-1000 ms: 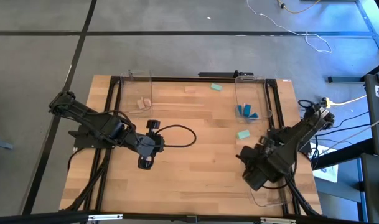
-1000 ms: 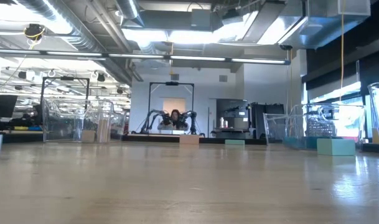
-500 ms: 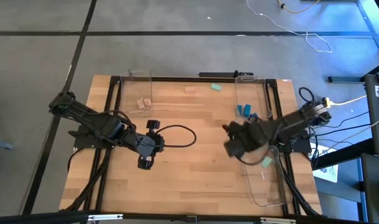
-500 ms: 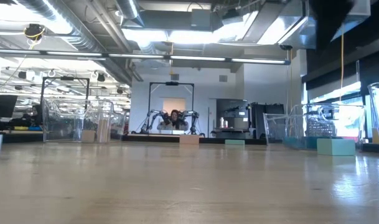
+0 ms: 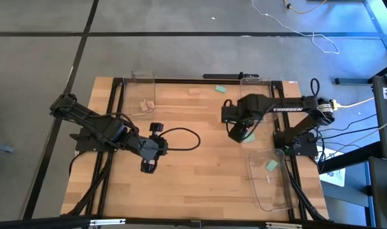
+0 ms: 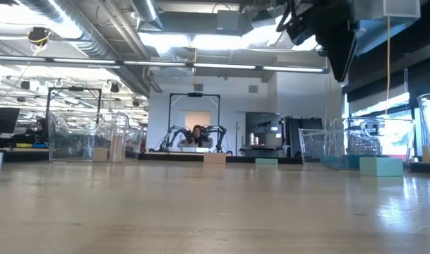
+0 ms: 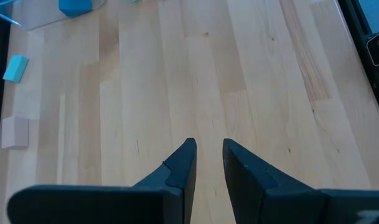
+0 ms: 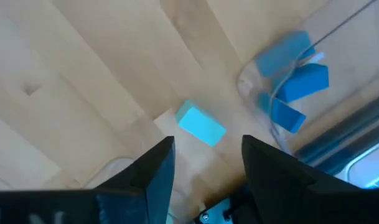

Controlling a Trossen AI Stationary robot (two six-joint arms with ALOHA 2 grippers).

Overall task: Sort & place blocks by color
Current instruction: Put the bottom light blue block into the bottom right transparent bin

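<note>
While blue blocks [image 8: 293,68] sat trayed, the right gripper [image 8: 205,163] hovered wide, empty, over a loose mint block [image 8: 201,125]; the left gripper [image 7: 206,163] waited narrow.

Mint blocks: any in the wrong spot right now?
Nothing damaged or spilled. One mint block lies loose on the table beneath the open right gripper, and another sits at the far edge, both outside trays.

Below my right wrist a pale mint green block [image 8: 201,126] lies flat on the bare wood, just beside the far-right clear tray, where three bright blue blocks [image 8: 292,81] sit piled together. Another mint block [image 5: 271,165] rests alone in the near-right tray. Two light tan blocks [image 5: 147,104] lie in the far-left tray, while one tan block [image 5: 194,91] and one mint block [image 5: 221,89] lie loose near the far edge
</note>
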